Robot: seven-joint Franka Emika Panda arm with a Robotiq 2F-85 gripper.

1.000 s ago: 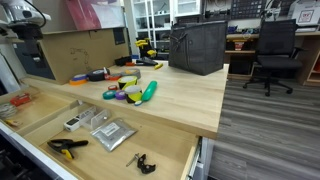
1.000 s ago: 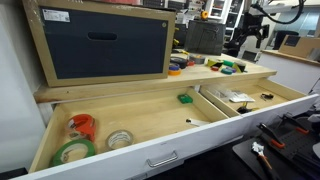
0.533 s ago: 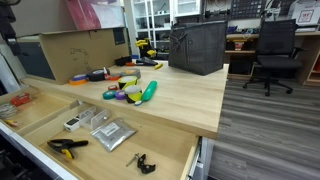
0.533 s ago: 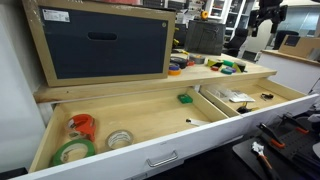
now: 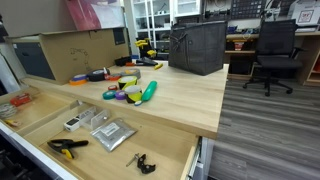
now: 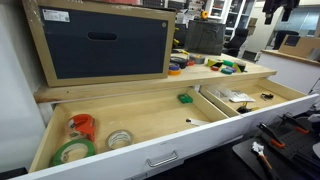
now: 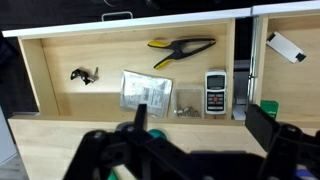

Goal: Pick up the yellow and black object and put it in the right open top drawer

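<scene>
Item 1: gripper (image 7: 200,118). Seen in the wrist view, at 6 o'clock of the frame. Its dark fingers (image 7: 140,120) stand wide apart with nothing between them. It hangs above the table edge, well clear of everything in the drawer.

Item 2: yellow and black clamp (image 7: 181,48) (image 5: 67,148). It lies flat on the bottom of the open drawer (image 7: 40,70) (image 5: 165,140). In the wrist view its yellow handles point to 9 o'clock and its black jaws to 3 o'clock. Nothing touches it.

Item 3: silver packet (image 7: 147,90) (image 5: 112,133). Same drawer, at 6 o'clock of the clamp and apart from it.

Item 4: handheld meter (image 7: 215,92) (image 5: 75,123). It sits at 3 o'clock of the packet.

Item 5: small black clip (image 7: 83,75) (image 5: 141,162). It sits at 9 o'clock of the packet, well apart from the clamp.

Item 6: second drawer (image 7: 290,80) (image 6: 140,120), beyond a wooden divider. It holds a green block (image 7: 268,108) (image 6: 185,98) and tape rolls (image 6: 70,151).

Item 7: table (image 5: 180,100). It carries bright clutter (image 5: 130,92), a dark bag (image 5: 197,48) and a cardboard box (image 5: 75,52).
</scene>
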